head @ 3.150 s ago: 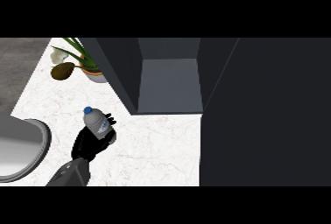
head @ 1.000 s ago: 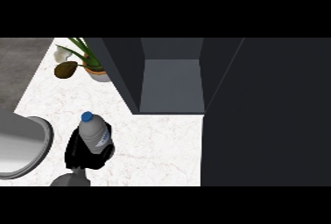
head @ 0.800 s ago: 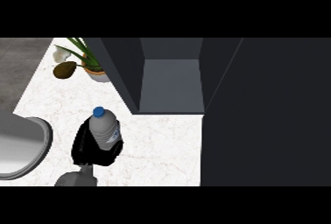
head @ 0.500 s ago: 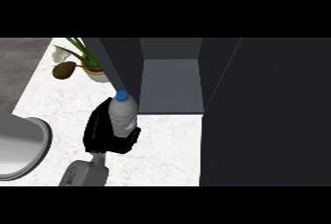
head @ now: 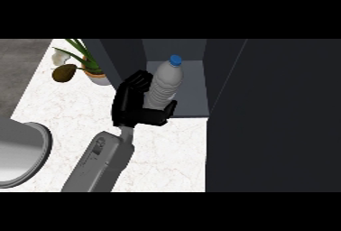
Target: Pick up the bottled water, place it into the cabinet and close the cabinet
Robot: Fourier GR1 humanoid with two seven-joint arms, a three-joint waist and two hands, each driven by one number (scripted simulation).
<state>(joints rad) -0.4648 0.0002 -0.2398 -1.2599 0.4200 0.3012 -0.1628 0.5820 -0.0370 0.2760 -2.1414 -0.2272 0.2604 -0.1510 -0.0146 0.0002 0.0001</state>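
Bottled water (head: pixel 164 83): one, upright at cabinet (head: pixel 194 88) opening; one left hand (head: pixel 133 107) curled round it.

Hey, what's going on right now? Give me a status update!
Left robot hand shut on bottled water. It stands upright at open cabinet mouth, not released. Nothing seen blocking.

steep downward head view over counter (head: pixel 166 149)

bottled water (head: pixel 166 83): base hidden behind left hand (head: pixel 132 106).
grey basin (head: pixel 23 155): at bench's left edge, cut off by view.
plant pot (head: pixel 98 79): partly hidden behind cabinet (head: pixel 125 58) wall.
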